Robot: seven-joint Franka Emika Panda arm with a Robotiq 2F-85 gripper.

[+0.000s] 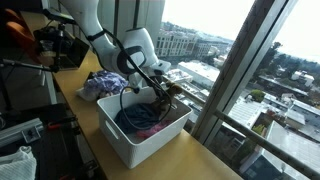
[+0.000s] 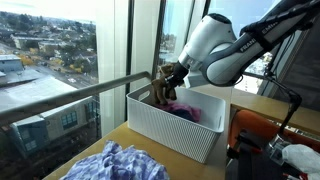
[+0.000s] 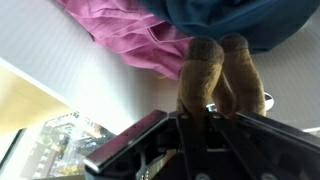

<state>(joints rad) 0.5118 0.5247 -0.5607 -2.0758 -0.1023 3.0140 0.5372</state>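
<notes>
My gripper clenched on brown fuzzy item, over white bin at table's window edge, pink cloth inside, patterned cloth beside bin

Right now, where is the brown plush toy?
The shut gripper holds the brown plush toy over the white basket, at the side nearest the window, just above the pink cloth and blue cloth in the wrist view.
</notes>
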